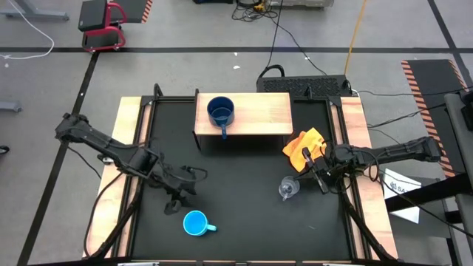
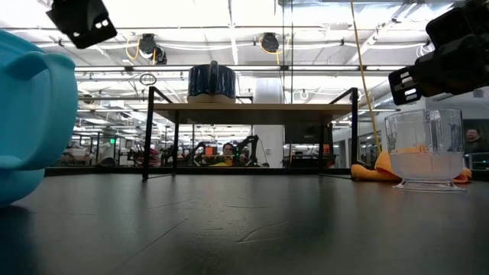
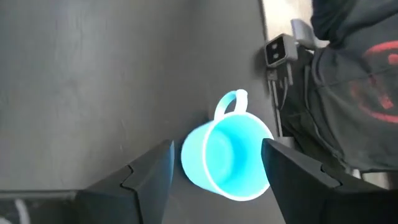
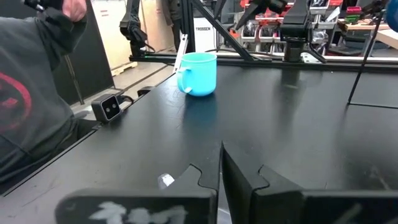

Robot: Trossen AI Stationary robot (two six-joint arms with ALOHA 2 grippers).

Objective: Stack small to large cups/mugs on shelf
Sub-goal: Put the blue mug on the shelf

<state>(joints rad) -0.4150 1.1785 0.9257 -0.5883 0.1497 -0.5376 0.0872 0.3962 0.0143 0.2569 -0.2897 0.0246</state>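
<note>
While the big dark blue mug (image 1: 221, 111) sits on the shelf (image 1: 259, 111) at the back of the table (image 1: 236, 222), the high view shows the light blue mug (image 1: 195, 222) down near the front edge. The left gripper (image 1: 177, 201) hangs just beside it with its fingers spread apart. The small glass cup (image 1: 288, 188) stands to the right, next to the orange cloth (image 1: 306, 147), and the right gripper (image 1: 314, 176) sits close by with its fingers pressed together, holding nothing.

In the low view, the dark mug (image 2: 212, 82) rests on top of the shelf board (image 2: 252, 107), and the glass cup (image 2: 425, 149) stands on the table.

In the left wrist view, the light blue mug (image 3: 227, 155) stands upright between the two open fingers (image 3: 149, 177) (not touching them).

In the right wrist view, the light blue mug (image 4: 199, 73) stands far across the table, and a person's sleeve (image 4: 31, 99) shows at the side.
</note>
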